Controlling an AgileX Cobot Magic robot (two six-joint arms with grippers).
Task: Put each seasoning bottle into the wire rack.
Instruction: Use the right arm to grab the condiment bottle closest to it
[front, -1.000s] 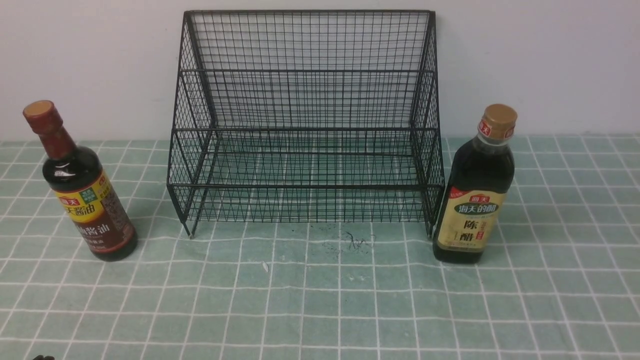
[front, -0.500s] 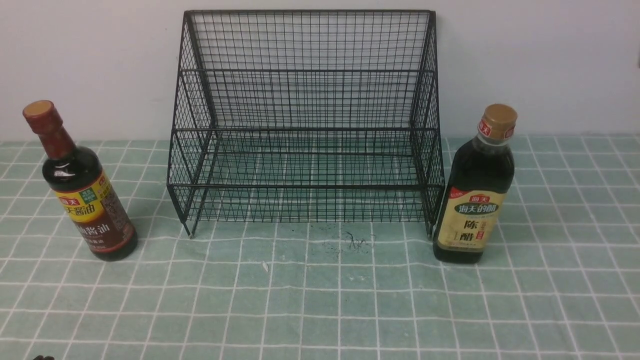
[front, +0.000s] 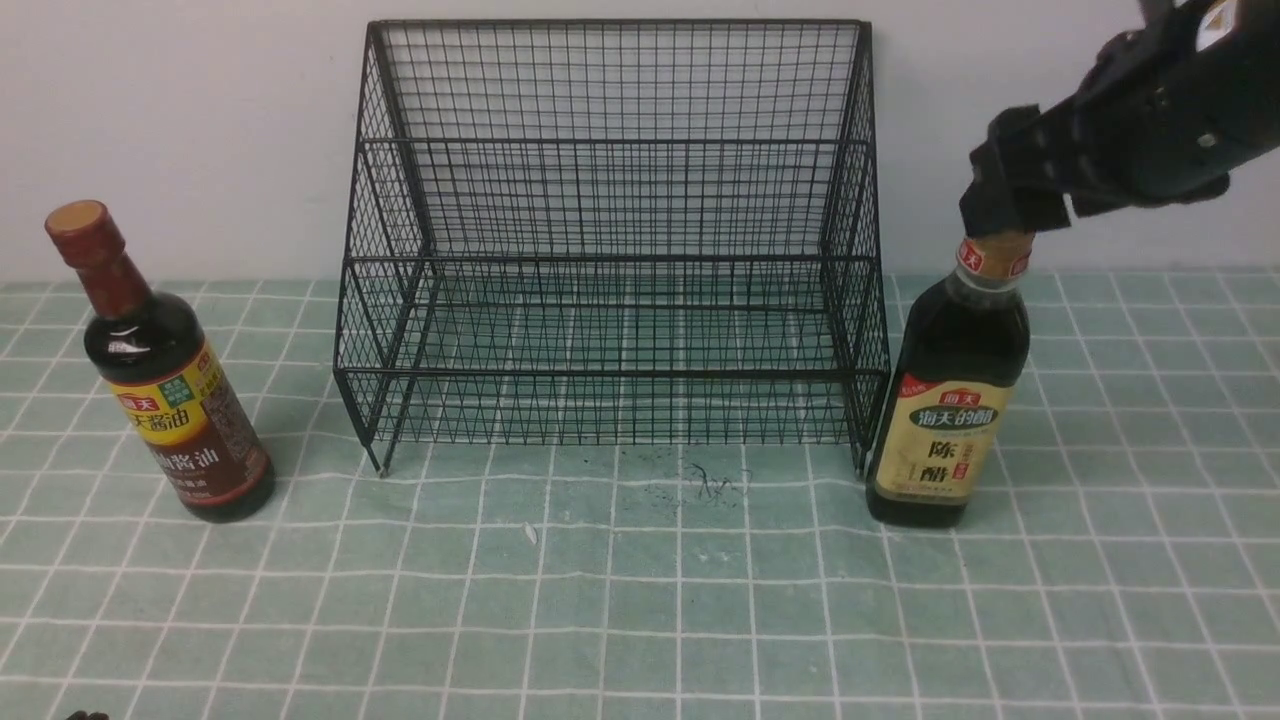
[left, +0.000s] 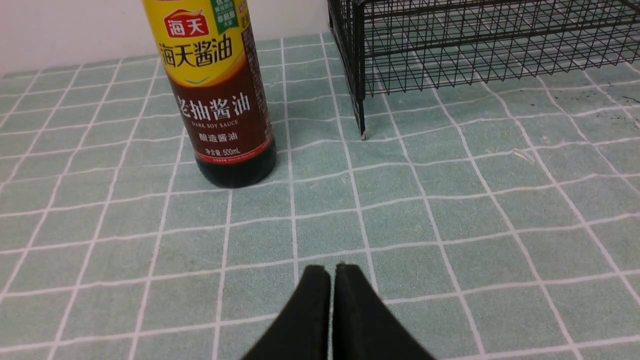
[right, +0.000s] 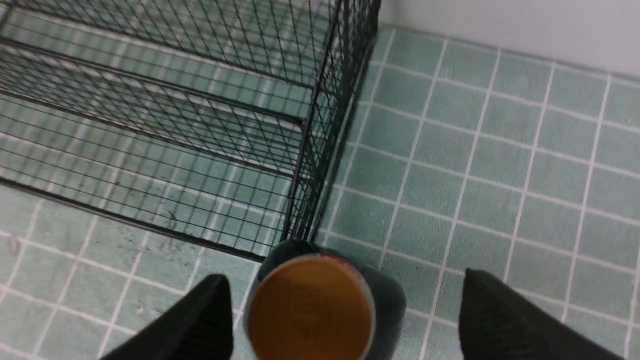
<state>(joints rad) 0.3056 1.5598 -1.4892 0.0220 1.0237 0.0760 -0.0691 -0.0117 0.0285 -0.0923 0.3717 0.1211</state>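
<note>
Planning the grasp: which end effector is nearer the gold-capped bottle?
Right: right end effector open above the gold-capped bottle; left end effector shut, near the red-capped bottle.

A table (front: 640, 620) fills the lower two thirds of the front view, covered in a pale green surface with a grid of thin white lines; the lines run unevenly in places. A plain white wall (front: 200, 120) spans the upper third, meeting the table along a straight edge. Just below the frame's centre sits a patch of dark scribbled marks (front: 705, 485). Lower left of that patch, near it, lies a small white fleck (front: 531, 533), also visible in the left wrist view (left: 523, 156).
</note>
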